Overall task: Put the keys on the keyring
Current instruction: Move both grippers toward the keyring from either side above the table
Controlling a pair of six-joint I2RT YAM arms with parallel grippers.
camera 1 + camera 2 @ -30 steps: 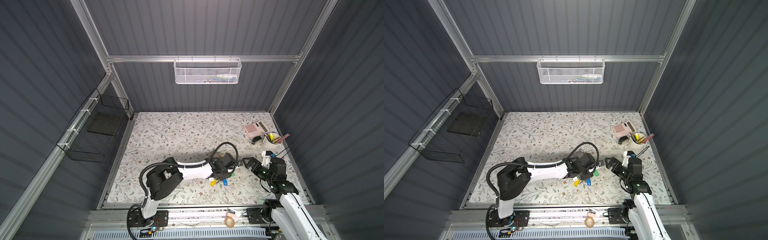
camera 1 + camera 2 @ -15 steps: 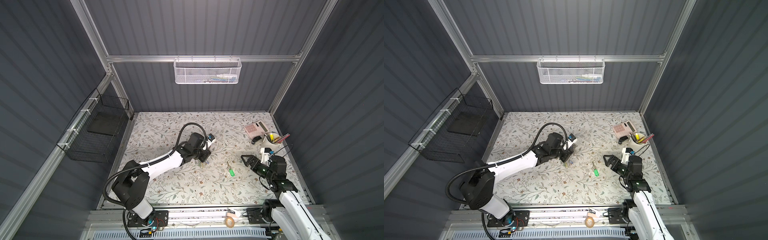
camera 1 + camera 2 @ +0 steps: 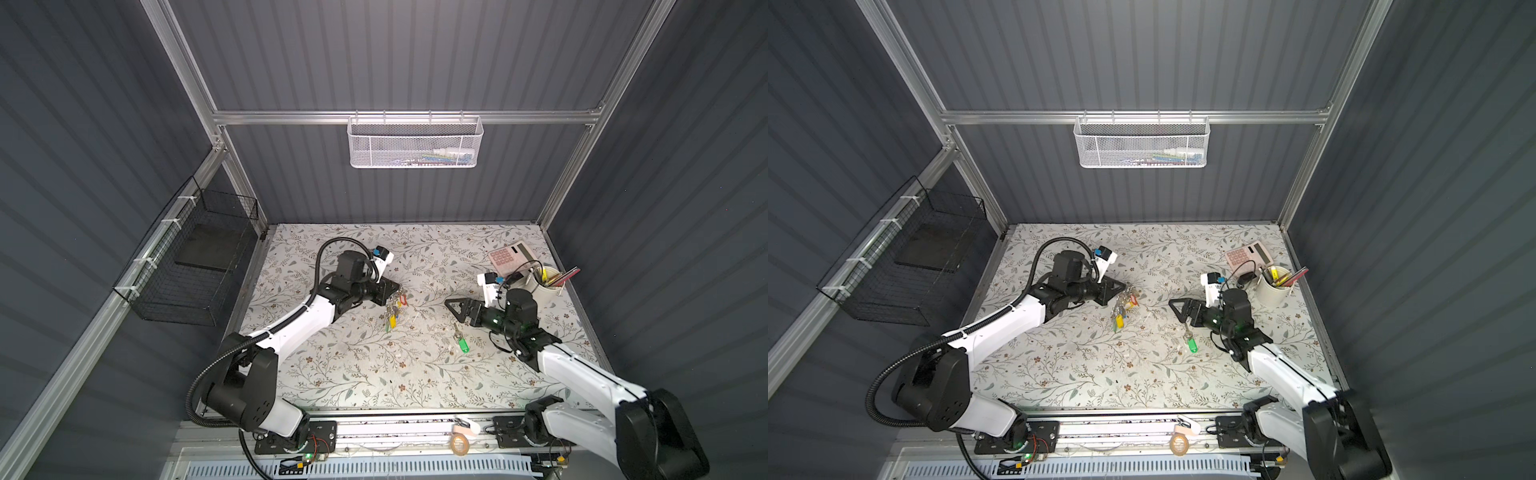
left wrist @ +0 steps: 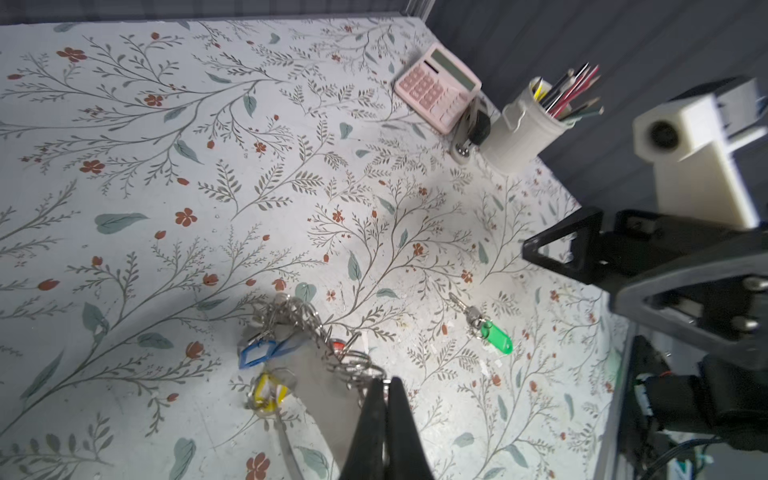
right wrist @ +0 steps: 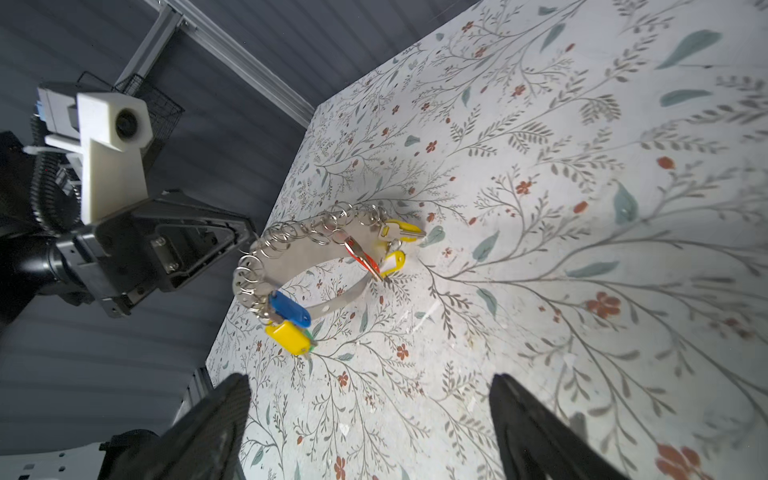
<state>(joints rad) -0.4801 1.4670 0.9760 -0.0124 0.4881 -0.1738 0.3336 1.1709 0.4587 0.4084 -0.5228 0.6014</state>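
The keys [image 3: 461,340] [image 3: 1190,341] [image 4: 492,334], silver with a green tag, lie flat on the floral mat right of the middle. The keyring [image 3: 392,311] [image 3: 1123,309] [image 4: 307,332] [image 5: 316,249] is a grey loop strung with silver rings and blue, yellow and red tags. It hangs from my left gripper [image 3: 397,289] [image 3: 1123,286] [image 4: 384,380], which is shut on its upper end, left of the keys. My right gripper [image 3: 457,311] [image 3: 1179,309] [image 5: 370,386] hovers open just beyond and above the keys, with nothing between its fingers.
A pink calculator [image 3: 509,257] and a white cup of pens [image 3: 546,284] stand at the back right, close behind the right arm. A black wire basket [image 3: 195,266] hangs on the left wall. On the back wall hangs a white mesh basket [image 3: 415,143].
My left gripper has carried the keyring from beside the right gripper back to the left and away from me. The green-tagged keys stay on the mat. My right gripper has moved leftward over them.
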